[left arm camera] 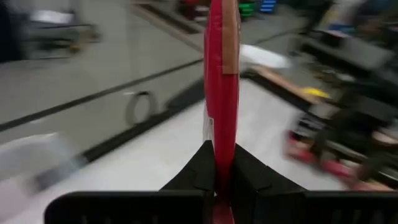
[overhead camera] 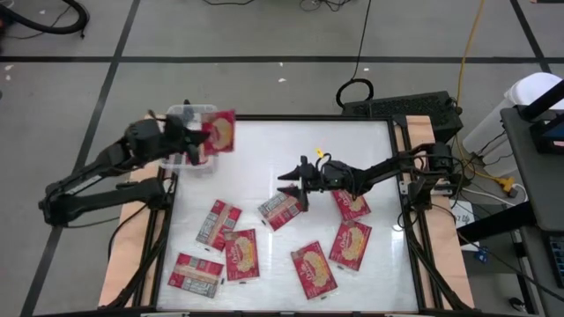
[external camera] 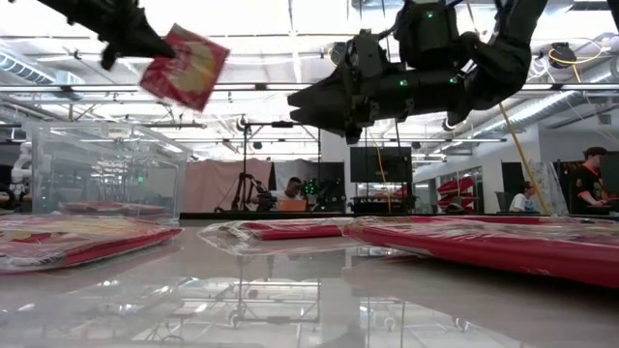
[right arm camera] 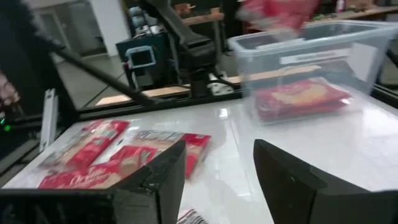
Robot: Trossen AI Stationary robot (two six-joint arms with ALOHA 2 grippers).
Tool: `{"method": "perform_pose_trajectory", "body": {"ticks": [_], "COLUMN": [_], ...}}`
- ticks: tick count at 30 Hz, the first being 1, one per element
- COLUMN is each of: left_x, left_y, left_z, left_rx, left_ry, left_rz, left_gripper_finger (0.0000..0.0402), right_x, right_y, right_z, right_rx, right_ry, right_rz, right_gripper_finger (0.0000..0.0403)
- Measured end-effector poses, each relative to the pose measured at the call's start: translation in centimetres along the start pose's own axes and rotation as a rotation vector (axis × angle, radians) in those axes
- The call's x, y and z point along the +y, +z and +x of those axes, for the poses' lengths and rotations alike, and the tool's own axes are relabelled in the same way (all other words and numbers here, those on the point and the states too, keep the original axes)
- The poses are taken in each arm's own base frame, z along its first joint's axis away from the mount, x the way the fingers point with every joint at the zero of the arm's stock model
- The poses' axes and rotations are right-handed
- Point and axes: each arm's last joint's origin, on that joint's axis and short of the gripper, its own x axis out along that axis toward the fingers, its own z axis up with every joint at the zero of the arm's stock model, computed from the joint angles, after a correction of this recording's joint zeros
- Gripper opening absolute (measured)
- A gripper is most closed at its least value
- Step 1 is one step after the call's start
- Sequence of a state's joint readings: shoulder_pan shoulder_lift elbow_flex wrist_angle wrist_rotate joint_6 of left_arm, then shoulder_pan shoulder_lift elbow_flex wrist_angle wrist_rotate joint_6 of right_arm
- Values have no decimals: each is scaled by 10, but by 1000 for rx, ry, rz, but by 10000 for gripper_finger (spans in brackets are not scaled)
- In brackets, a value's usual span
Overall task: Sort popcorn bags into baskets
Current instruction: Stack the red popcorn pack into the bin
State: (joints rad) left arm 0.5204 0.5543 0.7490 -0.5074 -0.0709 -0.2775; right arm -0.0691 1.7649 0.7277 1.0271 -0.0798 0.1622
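Observation:
My left gripper (overhead camera: 196, 136) is at the table's far left corner, shut on a red popcorn bag (overhead camera: 220, 132) held in the air over the clear plastic bin (overhead camera: 182, 113). The low view shows this bag (external camera: 184, 68) high above the bin (external camera: 106, 169). One bag (right arm camera: 301, 99) lies flat on the bin's floor. My right gripper (overhead camera: 295, 185) hovers open over the middle of the table, just beyond a bag (overhead camera: 280, 210) lying flat. Several more bags lie flat on the table's near half. My left gripper pinches the popcorn bag between its two fingers (left arm camera: 199, 174) at one end (left arm camera: 222, 163), coming level from the table's left side. The bag is lifted clear. It sticks out past the fingertips, edge-on to the wrist camera, and tilts down toward the right in the low view.
Bags lie at the near left (overhead camera: 196, 275), (overhead camera: 240, 254), (overhead camera: 218, 223) and near right (overhead camera: 313, 269), (overhead camera: 350, 244), (overhead camera: 351, 204). The far middle of the white table (overhead camera: 291, 141) is bare. People sit in the room beyond the table (external camera: 590, 179).

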Motion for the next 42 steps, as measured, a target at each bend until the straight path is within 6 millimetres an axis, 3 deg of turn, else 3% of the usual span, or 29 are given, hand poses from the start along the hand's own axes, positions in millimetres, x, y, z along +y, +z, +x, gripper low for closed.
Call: {"method": "perform_pose_trajectory", "body": {"ticks": [5,15,30,42], "left_x": [13,39,58,62], "left_y": [7,-7,-57,-74], "left_z": [-12,-3,26,30], "left_rx": [-2,132,293,333], "left_ry": [207,465,504,522], "left_rz": [19,2,-77,-140], "left_gripper_finger": [27,29,30,31], "right_x": [13,17,17,19], "right_y": [-2,-3,-3,-2], "right_z": [1,1,1,1], "right_rx": [5,6,8,-7], "right_ry": [38,47,50,59], "right_rz": [-73,-83,-70,-60], "right_gripper_finger": [179,178,177,176]}}
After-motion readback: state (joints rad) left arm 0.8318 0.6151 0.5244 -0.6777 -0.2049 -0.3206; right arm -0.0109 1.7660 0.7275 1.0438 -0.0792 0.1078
